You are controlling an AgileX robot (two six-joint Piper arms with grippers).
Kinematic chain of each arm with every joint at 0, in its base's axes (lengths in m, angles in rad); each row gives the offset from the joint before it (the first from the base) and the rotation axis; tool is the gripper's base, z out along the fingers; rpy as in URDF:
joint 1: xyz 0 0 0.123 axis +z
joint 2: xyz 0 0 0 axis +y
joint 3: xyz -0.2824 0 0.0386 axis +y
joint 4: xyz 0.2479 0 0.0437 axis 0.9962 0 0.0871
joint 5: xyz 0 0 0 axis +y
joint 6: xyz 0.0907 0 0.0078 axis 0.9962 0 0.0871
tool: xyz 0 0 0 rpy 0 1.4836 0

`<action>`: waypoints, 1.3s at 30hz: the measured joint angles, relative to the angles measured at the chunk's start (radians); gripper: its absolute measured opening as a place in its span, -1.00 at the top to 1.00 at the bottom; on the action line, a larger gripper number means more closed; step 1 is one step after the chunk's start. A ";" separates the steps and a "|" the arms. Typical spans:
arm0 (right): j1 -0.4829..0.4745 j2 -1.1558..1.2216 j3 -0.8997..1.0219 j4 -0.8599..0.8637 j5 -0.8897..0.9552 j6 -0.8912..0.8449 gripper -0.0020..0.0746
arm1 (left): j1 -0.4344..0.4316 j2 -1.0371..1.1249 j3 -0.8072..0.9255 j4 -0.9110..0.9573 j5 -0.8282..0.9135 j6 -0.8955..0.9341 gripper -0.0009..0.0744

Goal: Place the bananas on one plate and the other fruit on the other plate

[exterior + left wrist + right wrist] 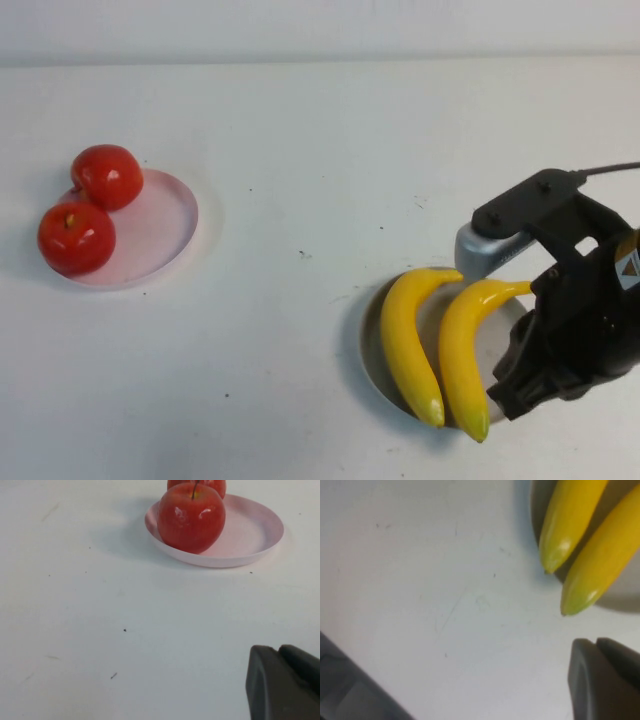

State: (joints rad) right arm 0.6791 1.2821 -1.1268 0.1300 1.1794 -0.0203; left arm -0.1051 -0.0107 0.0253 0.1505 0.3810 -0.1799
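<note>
Two yellow bananas (408, 340) (463, 350) lie side by side on the grey plate (368, 350) at the front right. Two red apples (107, 176) (76, 238) sit on the pink plate (165, 225) at the left. My right gripper (505, 395) hovers just right of the bananas, shut and empty; in the right wrist view the right gripper (595, 642) stands clear of the banana tips (602, 562) (570, 520). My left gripper (277, 650) is shut on nothing, over bare table short of the near apple (191, 517) and pink plate (250, 530). The left arm is out of the high view.
The white table (300, 150) stretches between the two plates. A dark grey edge (350, 690) shows in the corner of the right wrist view, beyond the tabletop.
</note>
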 joint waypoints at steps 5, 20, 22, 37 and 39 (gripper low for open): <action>0.000 0.000 0.056 0.024 -0.192 -0.081 0.99 | 0.000 0.000 0.000 0.000 0.000 0.000 0.98; -0.305 -0.435 0.583 0.048 -0.701 -0.289 0.99 | 0.000 0.000 0.000 0.000 0.000 0.000 0.98; -0.392 -0.569 0.676 0.066 -0.759 -0.290 0.99 | 0.000 0.000 0.000 0.000 0.000 0.000 0.98; -0.579 -1.252 1.060 0.165 -0.933 -0.293 0.99 | 0.000 0.000 0.000 0.000 0.000 0.000 0.98; -0.579 -1.280 1.077 0.191 -0.935 -0.293 0.99 | 0.000 0.000 0.000 0.000 0.000 0.000 0.98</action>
State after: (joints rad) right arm 0.0997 0.0024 -0.0496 0.3210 0.2449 -0.3129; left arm -0.1051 -0.0107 0.0253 0.1505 0.3810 -0.1799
